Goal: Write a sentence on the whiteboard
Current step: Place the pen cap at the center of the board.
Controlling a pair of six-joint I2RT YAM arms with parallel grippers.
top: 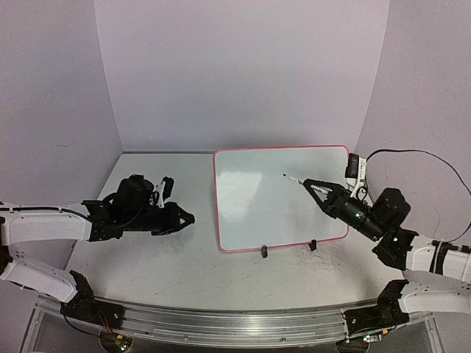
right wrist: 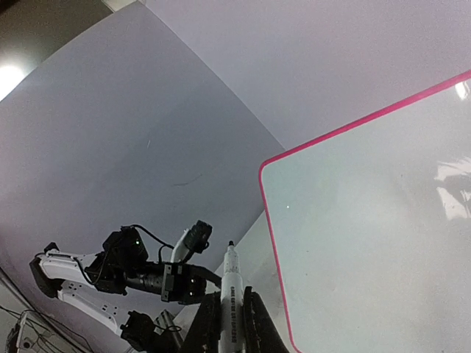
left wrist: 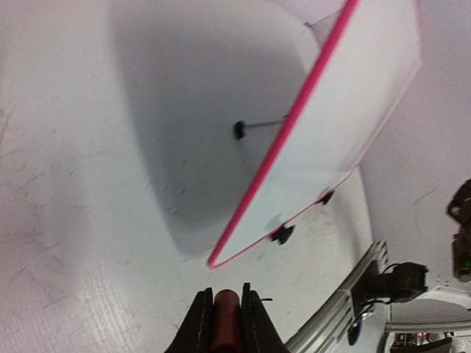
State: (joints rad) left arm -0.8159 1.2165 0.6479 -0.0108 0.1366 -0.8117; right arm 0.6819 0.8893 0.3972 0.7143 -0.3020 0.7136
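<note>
On the scuffed grey tabletop (top: 184, 257) my pink-framed white whiteboard (top: 257, 209) stood blank, unwritten; right gripper (top: 313, 184) clenched a white marker (top: 293, 179), left gripper (top: 185, 218) a red cylinder (left wrist: 226, 323)

No legible text; marker (right wrist: 230, 294) barrel print too blurred.

I see whiteboard (top: 280, 198) on desk (top: 184, 272), right of centre | left fingers (top: 179, 218), small cylinder (left wrist: 226, 320) between them, left of it, apart | marker (top: 293, 179) between right fingers (top: 316, 188), tip before board face
</note>
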